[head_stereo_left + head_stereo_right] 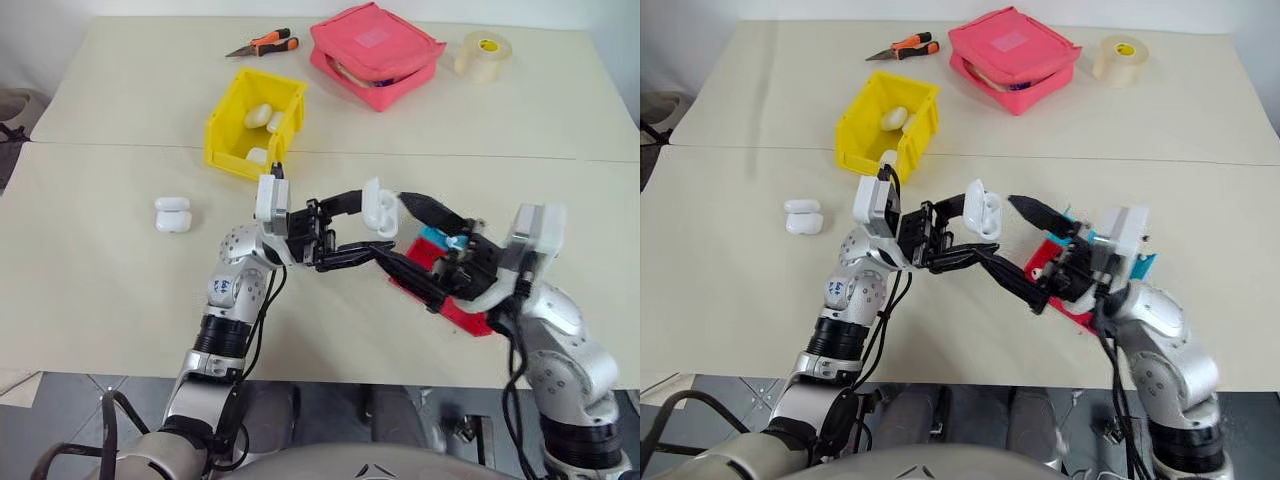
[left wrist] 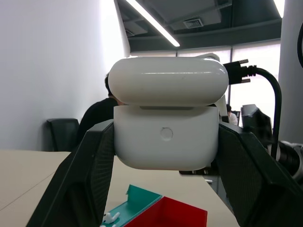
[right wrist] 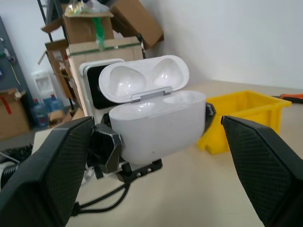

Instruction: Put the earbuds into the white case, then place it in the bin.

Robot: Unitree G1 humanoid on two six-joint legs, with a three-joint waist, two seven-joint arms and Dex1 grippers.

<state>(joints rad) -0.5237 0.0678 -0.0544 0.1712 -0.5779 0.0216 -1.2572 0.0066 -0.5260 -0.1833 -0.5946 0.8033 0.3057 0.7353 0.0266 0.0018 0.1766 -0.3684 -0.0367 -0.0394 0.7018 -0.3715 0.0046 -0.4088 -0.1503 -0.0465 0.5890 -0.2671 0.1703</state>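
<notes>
While its lid stands flipped open, the white case sits clamped between the fingers of the left gripper at the centre of the frame, raised above the table. Just right of it, the right gripper spreads its two black fingers wide, one on each side of the case and touching nothing. Behind that gripper lies a red-and-blue tray. Toward the upper left, the yellow bin already contains several white cases, and another open case rests alone at left. Pliers, a pink pouch and a tape roll line the top edge.
</notes>
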